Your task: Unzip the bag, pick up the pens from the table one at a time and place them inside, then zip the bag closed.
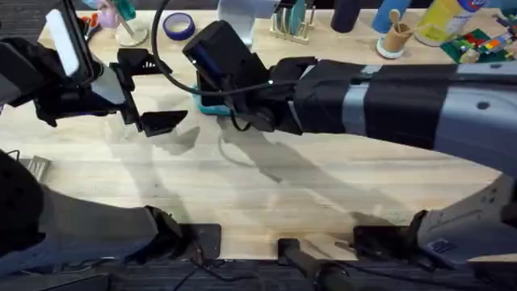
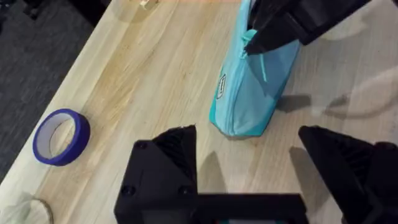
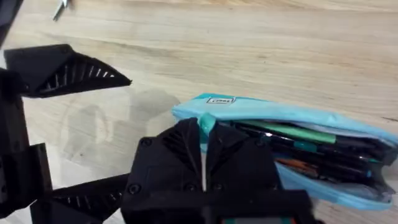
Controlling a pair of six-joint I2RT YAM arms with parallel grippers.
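Nearest the overhead lens, the right gripper (image 3: 204, 152) is closed on the zipper pull (image 3: 206, 122) of the bag (image 3: 298, 149) at twelve o'clock on the table (image 1: 323, 186), pens (image 3: 292, 140) already inside, presumably for zipping, while the left gripper (image 2: 249, 171) is held open beside it.

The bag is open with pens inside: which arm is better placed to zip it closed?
Likely the right: its gripper is shut on the zipper tab at the end of the bag. The left gripper is open beside it, grasping nothing.
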